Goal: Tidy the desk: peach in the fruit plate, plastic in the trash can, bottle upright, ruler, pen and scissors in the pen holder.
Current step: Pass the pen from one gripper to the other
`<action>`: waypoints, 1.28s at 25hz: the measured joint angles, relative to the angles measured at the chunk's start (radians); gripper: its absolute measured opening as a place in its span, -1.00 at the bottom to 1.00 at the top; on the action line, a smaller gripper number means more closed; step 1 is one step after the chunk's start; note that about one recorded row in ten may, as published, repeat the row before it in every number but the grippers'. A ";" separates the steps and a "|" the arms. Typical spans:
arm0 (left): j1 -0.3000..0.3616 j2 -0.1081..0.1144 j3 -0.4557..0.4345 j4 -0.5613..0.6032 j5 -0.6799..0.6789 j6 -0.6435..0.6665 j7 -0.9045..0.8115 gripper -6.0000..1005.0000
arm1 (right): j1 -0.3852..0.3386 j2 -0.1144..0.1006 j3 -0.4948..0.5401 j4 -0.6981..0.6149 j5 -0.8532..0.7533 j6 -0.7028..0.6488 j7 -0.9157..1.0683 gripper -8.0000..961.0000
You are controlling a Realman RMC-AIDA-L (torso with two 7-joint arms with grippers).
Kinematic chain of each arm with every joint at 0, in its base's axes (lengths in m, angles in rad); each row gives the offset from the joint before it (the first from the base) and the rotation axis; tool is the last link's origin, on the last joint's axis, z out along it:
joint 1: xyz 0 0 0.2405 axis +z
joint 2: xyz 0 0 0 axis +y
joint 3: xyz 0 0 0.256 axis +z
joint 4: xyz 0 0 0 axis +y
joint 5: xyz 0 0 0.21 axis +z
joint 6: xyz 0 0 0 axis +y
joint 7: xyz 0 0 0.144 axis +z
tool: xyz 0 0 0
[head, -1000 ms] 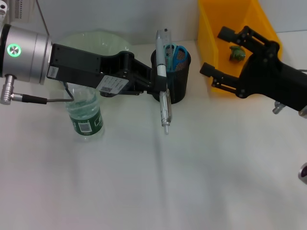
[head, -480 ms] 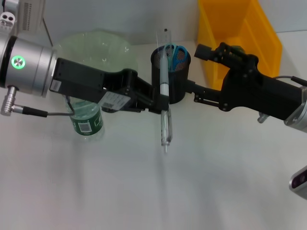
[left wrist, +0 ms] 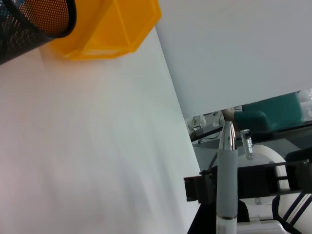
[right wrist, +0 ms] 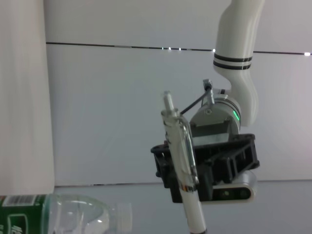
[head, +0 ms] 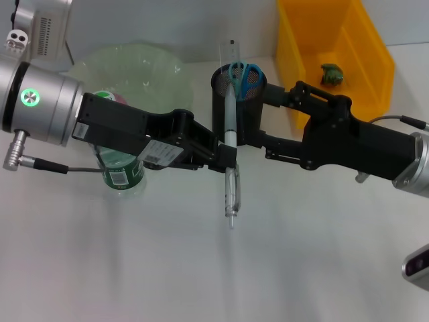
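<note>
1. Gripping a white-and-clear ballpoint pen (head: 230, 161) near its middle, the left gripper (head: 226, 155) has its fingers pressed onto the barrel; the pen is nearly level above the white table (head: 201, 268), in front of the black mesh pen holder (head: 238, 107).
2. Left wrist view: the pen's silver tip and grey grip section (left wrist: 227, 170) project from the gripper, with the pen holder's rim (left wrist: 34, 24) and the yellow plastic bin (left wrist: 105, 29) across the table.
3. The right gripper (head: 265, 124) reaches in from the right with its two black fingers spread, one at the pen holder's rim and one beside its lower wall, just right of the pen.
4. Right wrist view: the pen (right wrist: 183, 161) is seen held by the left gripper (right wrist: 204, 168), and the clear plastic bottle (right wrist: 63, 214) lies in the foreground.
5. Blue-handled scissors (head: 245, 74) stand inside the pen holder.
6. The bottle with a green label (head: 120, 171) sits behind the left arm, near the pale green glass fruit plate (head: 134, 64).
7. A small green object (head: 332, 74) rests inside the yellow bin.
</note>
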 joint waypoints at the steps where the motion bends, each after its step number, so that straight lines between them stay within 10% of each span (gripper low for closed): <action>1: 0.000 -0.001 0.000 -0.002 0.000 0.000 0.000 -0.73 | -0.002 -0.001 -0.005 0.002 -0.001 -0.002 -0.005 0.66; 25: -0.001 -0.005 0.020 -0.057 0.015 -0.013 -0.014 -0.73 | 0.001 -0.019 -0.071 0.044 -0.001 -0.011 -0.078 0.66; 32: -0.005 -0.007 0.028 -0.059 0.015 -0.006 -0.040 -0.73 | 0.005 -0.020 -0.078 0.044 -0.002 -0.005 -0.092 0.04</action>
